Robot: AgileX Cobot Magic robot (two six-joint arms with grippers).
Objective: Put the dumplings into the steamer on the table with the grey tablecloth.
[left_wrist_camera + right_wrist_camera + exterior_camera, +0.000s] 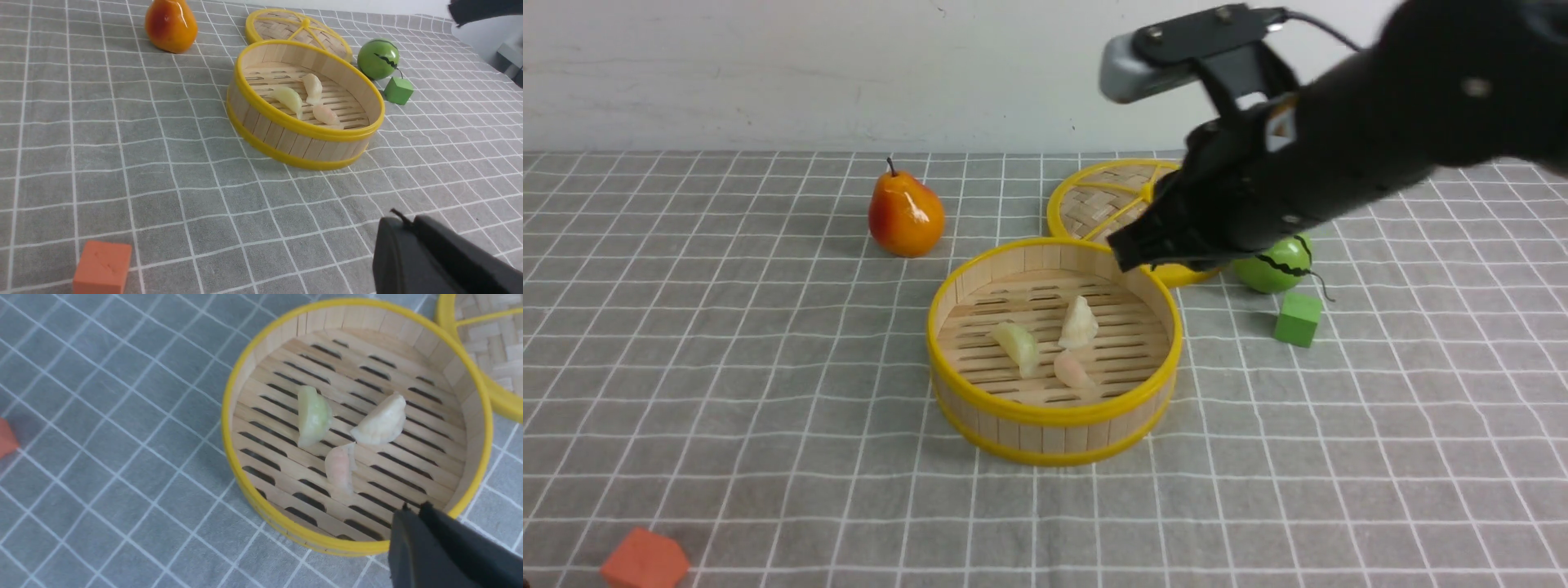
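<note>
A: What forms the background and the surface?
B: A plain white wall point(792, 73) stands behind a flat surface point(727, 343) clad in grey cloth with a grid of thin white lines.

A: Where are the dumplings?
B: All three lie inside the round, shallow bamboo steamer point(1054, 437) with yellow rims: a whitish crescent dumpling point(1079, 323), a pale yellow-green crescent dumpling point(1018, 347) and a pale pink-orange crescent dumpling point(1072, 370), on its slatted floor.

A: And the right pincer point(416, 510)?
B: Closed, its tips together; it is raised above the steamer and holds nothing.

A: The left pincer point(402, 218)?
B: Its tips appear together in the left wrist view, closed and with nothing gripped, above the cloth.

A: Which objects surround the steamer?
B: Behind it, toward the right, lies a flat woven lid point(1107, 204) with a yellow rim. A glossy orange-red pear point(907, 214) stands behind it to the left. To the right are a round green fruit point(1272, 265) with dark markings and, just beside it, a small green cube point(1298, 319). An orange-red block point(646, 559) occupies the near left.
</note>
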